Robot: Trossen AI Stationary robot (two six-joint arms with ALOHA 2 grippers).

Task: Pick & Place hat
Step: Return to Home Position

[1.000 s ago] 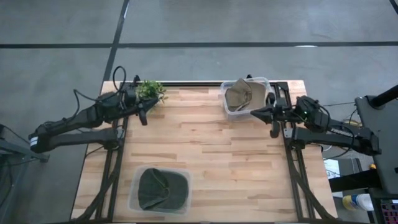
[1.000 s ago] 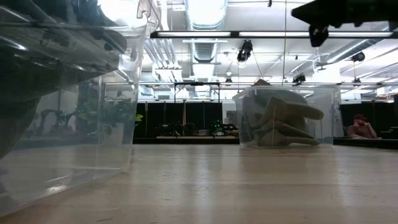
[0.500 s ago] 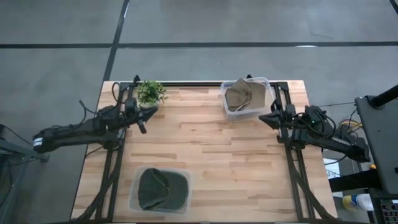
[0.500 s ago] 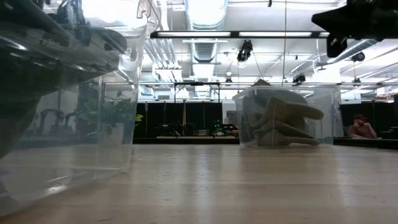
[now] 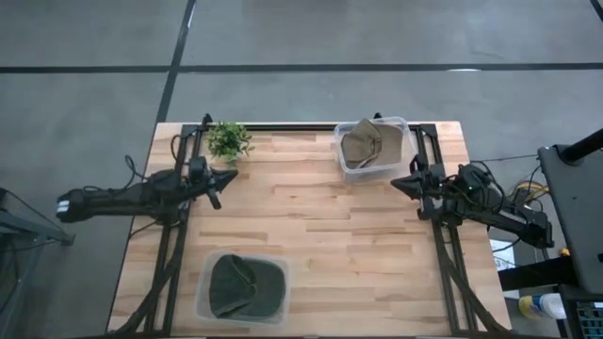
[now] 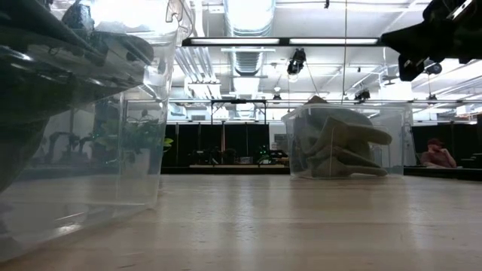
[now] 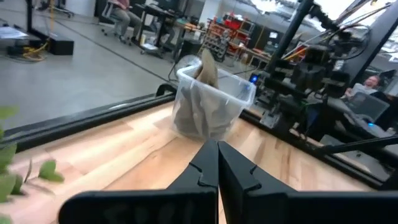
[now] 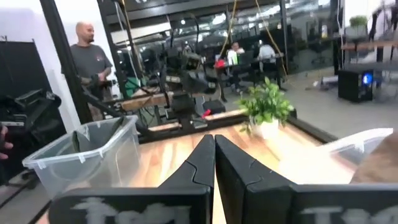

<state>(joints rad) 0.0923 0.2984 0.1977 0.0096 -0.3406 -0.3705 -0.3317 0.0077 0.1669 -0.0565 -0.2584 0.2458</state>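
Note:
A tan hat (image 5: 366, 146) lies crumpled in a clear bin (image 5: 400, 122) at the table's far right; it also shows in the low view (image 6: 339, 147) and the left wrist view (image 7: 202, 109). A dark green hat (image 5: 241, 285) lies in a second clear bin (image 5: 203, 299) at the near left. My left gripper (image 5: 222, 179) hovers shut near the left edge, below the plant. My right gripper (image 5: 396, 181) hovers shut near the right edge, just on the near side of the tan hat's bin. Both wrist views show the fingers closed together, left gripper (image 7: 217, 146) and right gripper (image 8: 214, 138).
A small potted plant (image 5: 227, 140) stands at the far left corner. Bare wooden tabletop (image 5: 311, 221) spans the middle between the two bins. The near bin's wall (image 6: 83, 120) fills the low view's left. People stand in the room behind the table (image 8: 90, 62).
Both arms have moved: the left gripper has shifted toward the near side, away from the plant, and the right gripper has slid toward the right edge and sunk slightly. Neither hat nor bin has moved.

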